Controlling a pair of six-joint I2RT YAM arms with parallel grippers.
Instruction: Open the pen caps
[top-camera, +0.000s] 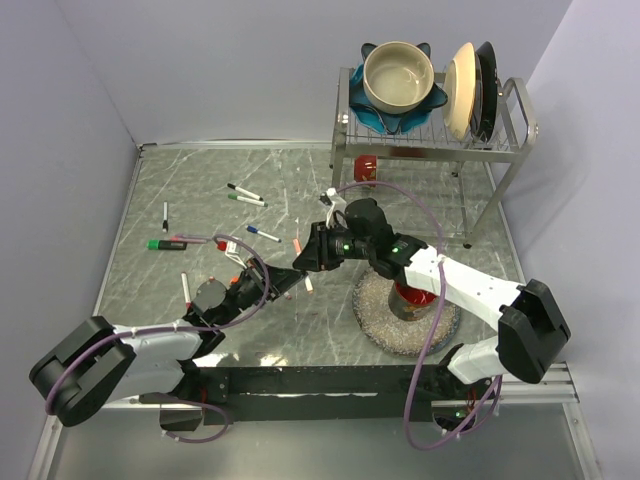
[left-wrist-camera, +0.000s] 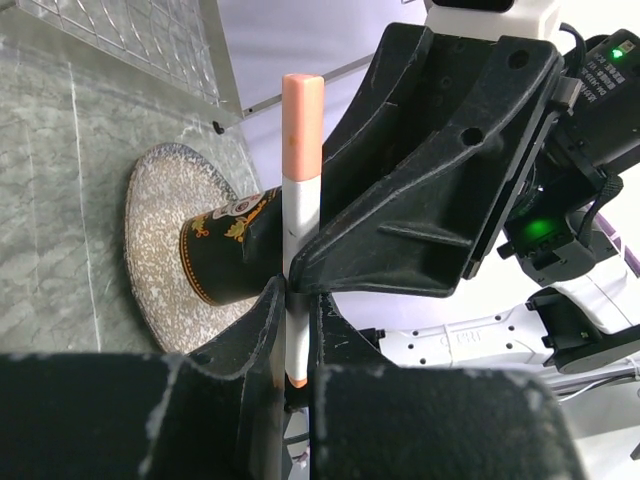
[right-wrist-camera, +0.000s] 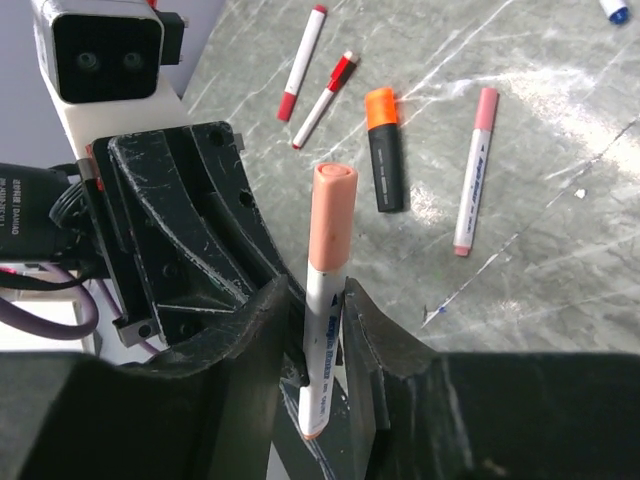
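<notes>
One pen with a white barrel (right-wrist-camera: 327, 330) and a salmon cap (right-wrist-camera: 333, 215) is held by my left gripper only. My left gripper (left-wrist-camera: 295, 290) is shut on the lower barrel, and the capped end (left-wrist-camera: 302, 125) sticks up past it. My right gripper (right-wrist-camera: 318, 300) is closing on the same barrel just below the cap, one of its fingers (left-wrist-camera: 400, 250) crossing the left wrist view. From above, the left gripper (top-camera: 288, 280) and right gripper (top-camera: 308, 258) meet mid-table. Capped pens lie loose: an orange-capped black marker (right-wrist-camera: 385, 150), a pink one (right-wrist-camera: 475, 170), two red-capped ones (right-wrist-camera: 302, 62).
More pens are scattered over the left half of the table (top-camera: 200, 180), among them a green marker (top-camera: 160, 244). A dark cup (top-camera: 410, 298) sits on a round mat (top-camera: 385, 330) under my right arm. A dish rack (top-camera: 430, 140) with bowls and plates stands at the back right.
</notes>
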